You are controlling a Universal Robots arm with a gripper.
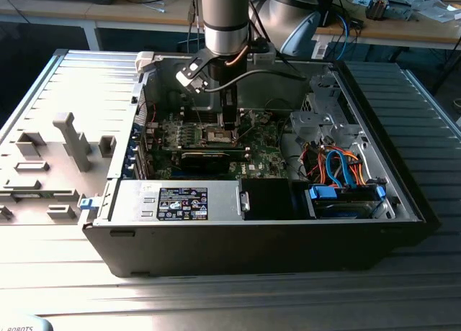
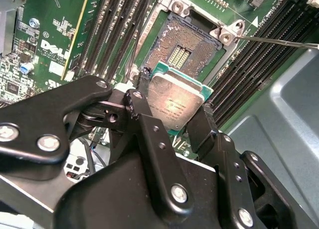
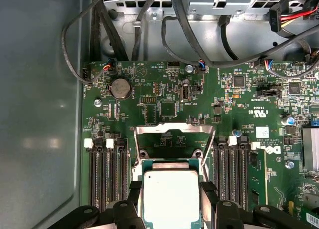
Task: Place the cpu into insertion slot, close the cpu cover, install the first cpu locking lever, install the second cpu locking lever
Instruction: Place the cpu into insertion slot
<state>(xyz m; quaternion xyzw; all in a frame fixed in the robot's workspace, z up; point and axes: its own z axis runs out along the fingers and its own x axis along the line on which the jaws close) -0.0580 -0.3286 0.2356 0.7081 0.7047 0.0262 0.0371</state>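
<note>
Close over the small square tan-pinned insertion slot (image 2: pixel 185 46), the black two-fingered gripper (image 2: pixel 175 100) is clenched on opposite edges of the flat silver-topped cpu (image 2: pixel 177 109), holding it flat above the board, likely so it seats squarely. The thin metal cpu cover (image 3: pixel 172 131) stands tilted open, while the grey arm (image 1: pixel 225 21) reaches straight down into the black computer case (image 1: pixel 288 245).

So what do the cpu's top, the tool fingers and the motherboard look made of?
The cpu, held in the tool: silver-grey metal lid by its dull sheen, green edge beneath. The tool's fingers: matte black, coated metal or hard plastic, unclear, with bright metal screws. The motherboard: glossy green circuit laminate, apparently.
</note>
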